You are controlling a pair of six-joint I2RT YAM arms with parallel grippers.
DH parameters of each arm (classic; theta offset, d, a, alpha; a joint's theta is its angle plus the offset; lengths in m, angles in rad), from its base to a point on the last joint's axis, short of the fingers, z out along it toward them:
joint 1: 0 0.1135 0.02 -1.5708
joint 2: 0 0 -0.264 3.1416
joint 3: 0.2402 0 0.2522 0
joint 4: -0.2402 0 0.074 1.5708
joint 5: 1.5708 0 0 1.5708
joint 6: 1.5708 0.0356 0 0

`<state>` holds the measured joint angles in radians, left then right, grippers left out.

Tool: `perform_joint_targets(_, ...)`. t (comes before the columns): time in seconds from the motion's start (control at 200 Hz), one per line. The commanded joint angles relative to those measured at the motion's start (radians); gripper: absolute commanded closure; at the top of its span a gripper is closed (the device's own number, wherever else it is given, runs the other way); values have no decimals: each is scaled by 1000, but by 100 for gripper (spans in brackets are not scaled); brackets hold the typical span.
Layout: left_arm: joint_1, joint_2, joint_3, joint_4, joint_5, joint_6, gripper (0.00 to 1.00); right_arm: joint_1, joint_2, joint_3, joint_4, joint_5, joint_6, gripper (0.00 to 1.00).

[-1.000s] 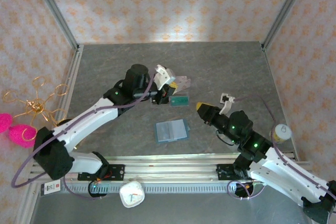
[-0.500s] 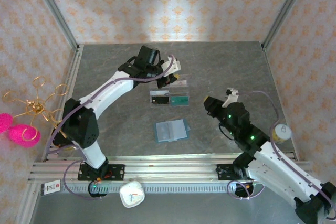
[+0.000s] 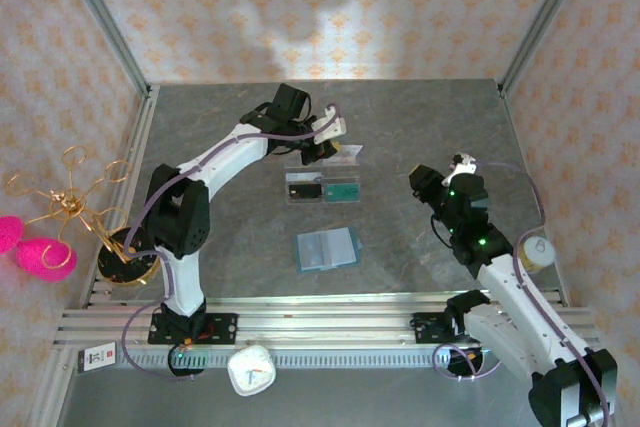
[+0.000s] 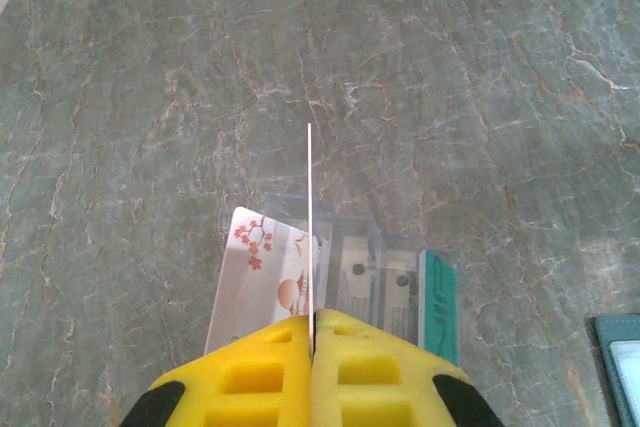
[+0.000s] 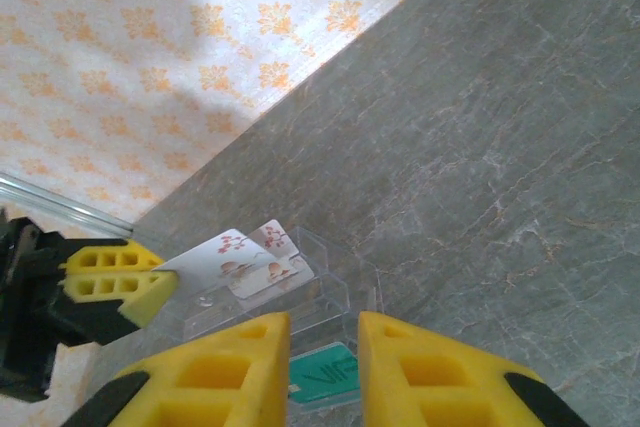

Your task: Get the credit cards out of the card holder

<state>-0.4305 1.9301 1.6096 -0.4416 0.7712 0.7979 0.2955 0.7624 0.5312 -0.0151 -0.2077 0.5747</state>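
L gripper (image 4: 312, 335) pinches credit card (image 4: 310, 202) edge-on; card holder (image 3: 327, 248) well apart

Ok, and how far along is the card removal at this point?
Done: the card holder lies open on the table, apart from both grippers. In hand: the left gripper is shut on a thin pale card, held on edge above the clear tray; the right gripper is open nearby. Left: setting that card down. Whether the holder's sleeves hold another card I cannot tell.
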Motion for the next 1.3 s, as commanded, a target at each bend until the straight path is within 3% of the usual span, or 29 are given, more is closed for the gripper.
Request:
perform_joint_targets(0.0,9,36,53,-18,37,40,100,-7,0,14,37,-27,-5,76)
perform_joint_targets(0.491,9,122,172,-140,-5,82,100,-11,12,14,47,-38,-9,76)
perform_joint_targets(0.856,11,135,181,-116,-44,24,100,-10,15,11,57,-57,-5,76)
perform_joint_targets(1.061,10,127,171,-88,-72,-16,87,-11,12,8,63,-64,-6,76)
perform_joint_targets(1.296,11,88,136,-30,-76,-59,84,-10,13,8,63,-77,-9,73)
